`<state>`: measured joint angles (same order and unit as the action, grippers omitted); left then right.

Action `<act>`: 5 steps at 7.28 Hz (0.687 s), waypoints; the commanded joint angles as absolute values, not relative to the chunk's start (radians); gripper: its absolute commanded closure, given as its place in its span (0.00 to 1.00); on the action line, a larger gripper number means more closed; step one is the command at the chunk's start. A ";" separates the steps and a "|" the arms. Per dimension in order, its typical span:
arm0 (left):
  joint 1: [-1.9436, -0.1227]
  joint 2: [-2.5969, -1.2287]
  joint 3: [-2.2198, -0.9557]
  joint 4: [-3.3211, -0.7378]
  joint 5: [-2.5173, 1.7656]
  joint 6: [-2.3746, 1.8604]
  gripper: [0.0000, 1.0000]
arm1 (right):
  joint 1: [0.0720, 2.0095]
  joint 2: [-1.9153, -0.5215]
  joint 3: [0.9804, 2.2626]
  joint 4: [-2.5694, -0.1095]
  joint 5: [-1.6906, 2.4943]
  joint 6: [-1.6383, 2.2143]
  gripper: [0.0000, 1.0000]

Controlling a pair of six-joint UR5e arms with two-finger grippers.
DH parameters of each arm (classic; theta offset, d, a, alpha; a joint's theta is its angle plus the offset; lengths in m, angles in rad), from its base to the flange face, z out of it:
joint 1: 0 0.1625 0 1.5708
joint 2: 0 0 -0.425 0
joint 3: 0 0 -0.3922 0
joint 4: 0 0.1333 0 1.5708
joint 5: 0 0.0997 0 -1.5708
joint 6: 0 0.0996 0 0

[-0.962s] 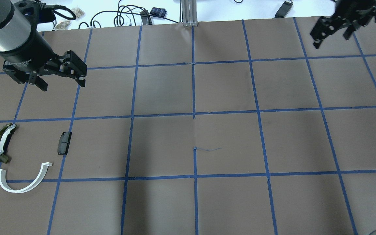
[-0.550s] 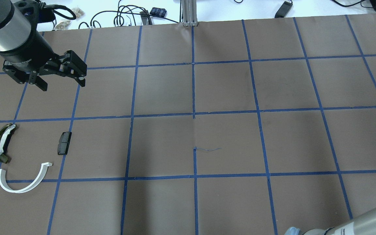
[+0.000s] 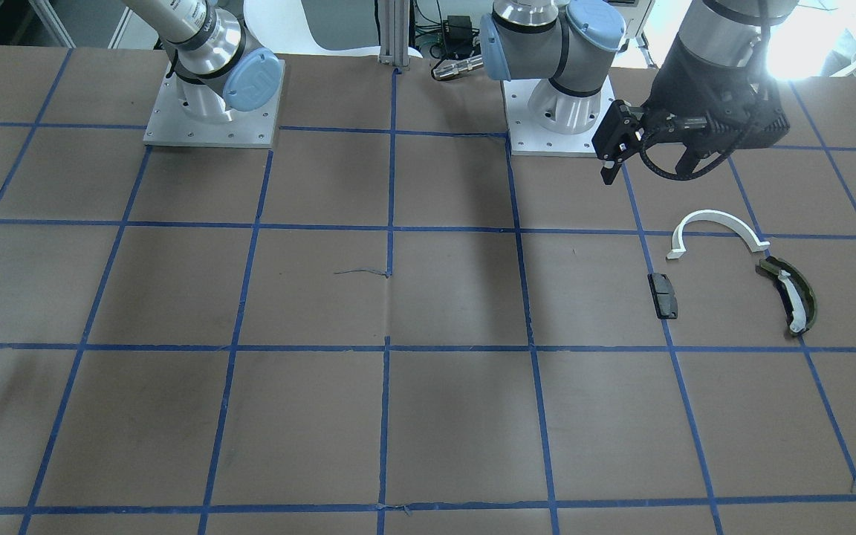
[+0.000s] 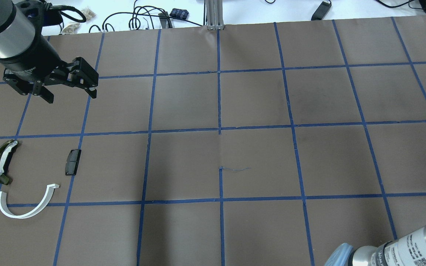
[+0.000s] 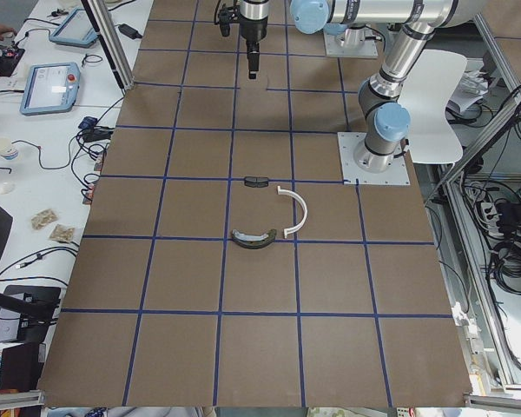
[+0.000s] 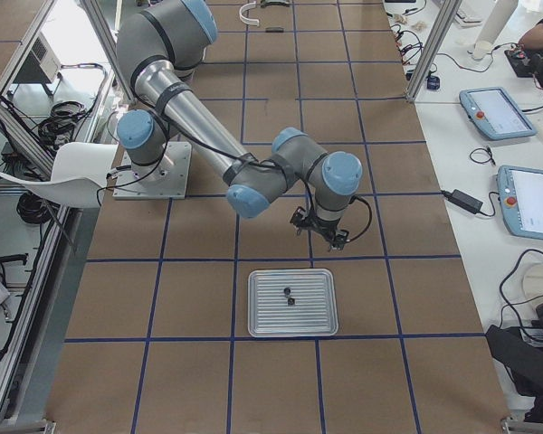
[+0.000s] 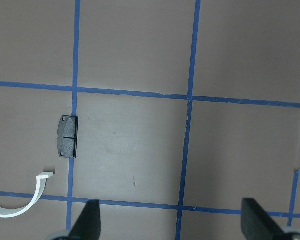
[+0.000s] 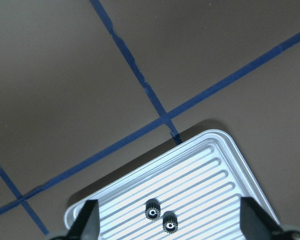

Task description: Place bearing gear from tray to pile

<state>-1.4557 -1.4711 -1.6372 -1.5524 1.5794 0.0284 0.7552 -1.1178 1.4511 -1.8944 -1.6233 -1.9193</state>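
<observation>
From the table's end on the robot's right, the nearest thing you see is the tray (image 6: 292, 325), a ribbed metal one lying flat on the brown table (image 4: 257, 155). Two small bearing gears (image 8: 152, 212) lie inside it, just beside each other, and neither is in any grip. Just past the tray's far edge the right gripper (image 6: 319, 233) hangs in the air, pointing down. In its wrist view you can see its two fingers standing wide apart with nothing between them, and the tray with both gears below.

Look on to the far end, on the robot's left, and you come to the pile: three parts lying loose and apart from one another. The dark flat block (image 4: 73, 162) lies beside a blue tape line. The white half-ring arc (image 3: 716, 215) lies flat near it, closer to the robot's base. The olive-green curved piece (image 4: 1, 162), with a white strip on it, lies further toward the table's end. The left gripper (image 4: 71, 95) hangs above the table near these parts and touches none of them; its fingers are spread wide and empty, and you can see the block and one end of the arc at the left of its wrist view
</observation>
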 commanded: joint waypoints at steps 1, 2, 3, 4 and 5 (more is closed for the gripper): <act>-1.456 -1.471 -1.637 -1.552 1.580 0.026 0.00 | 0.671 -1.047 1.555 -2.119 -1.612 -2.191 0.00; -1.456 -1.471 -1.637 -1.552 1.580 0.026 0.00 | 0.663 -1.033 1.606 -2.229 -1.562 -2.300 0.00; -1.454 -1.471 -1.638 -1.552 1.580 0.028 0.00 | 0.649 -1.031 1.641 -2.256 -1.536 -2.331 0.00; -1.454 -1.471 -1.638 -1.552 1.580 0.029 0.00 | 0.647 -1.026 1.654 -2.255 -1.534 -2.351 0.05; -1.454 -1.471 -1.638 -1.552 1.580 0.029 0.00 | 0.638 -1.017 1.661 -2.258 -1.532 -2.385 0.05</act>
<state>-1.4544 -1.4711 -1.6381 -1.5524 1.5800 0.0284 0.6488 -1.0273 1.6428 -2.2449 -1.5400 -2.3403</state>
